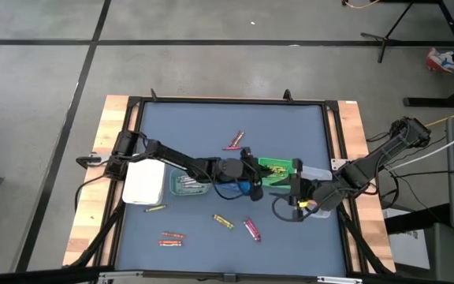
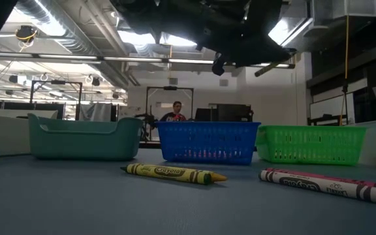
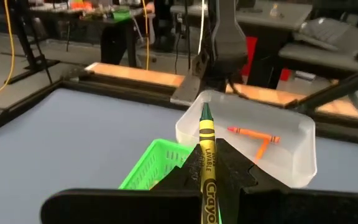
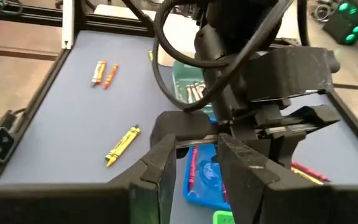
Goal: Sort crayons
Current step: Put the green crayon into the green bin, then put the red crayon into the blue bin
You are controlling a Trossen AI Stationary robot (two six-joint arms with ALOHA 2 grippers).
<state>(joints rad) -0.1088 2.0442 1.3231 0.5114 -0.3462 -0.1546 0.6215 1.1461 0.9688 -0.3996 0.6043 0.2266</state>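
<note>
The left hand (image 3: 207, 167) is shut tight on a yellow-green crayon (image 3: 206, 146), which sticks out past its fingers. On the crayon's paper you can read "LAVABLE" and "Crayo". It hangs above the green tray (image 3: 157, 163), in the middle of the surface. Just past it is the clear tray (image 3: 303, 127) with two orange crayons (image 3: 253, 134) inside.

The right hand (image 4: 197, 163) is close by, over the edge of the green tray. Its fingers are apart and there is nothing between them. Some red crayons lie in the blue tray.

Seen from low down, a yellow crayon (image 2: 175, 173) lies close, and its paper says "Crayola". Beside it lies a pink crayon (image 2: 325, 184) with writing too blurry to read.

The surface (image 1: 195, 126) is a blue-grey mat with a dark frame and wooden edges. There are five trays: white (image 1: 144, 183), teal (image 1: 186, 186), blue, green and clear. The teal one holds some grey crayons. Several loose crayons lie on the mat: some yellow, some pink, and some red-orange ones (image 1: 172, 239) side by side.

The room has a grey floor. Pipes and bright lights run along the ceiling. Far back, a person (image 2: 177, 112) is at a desk.
</note>
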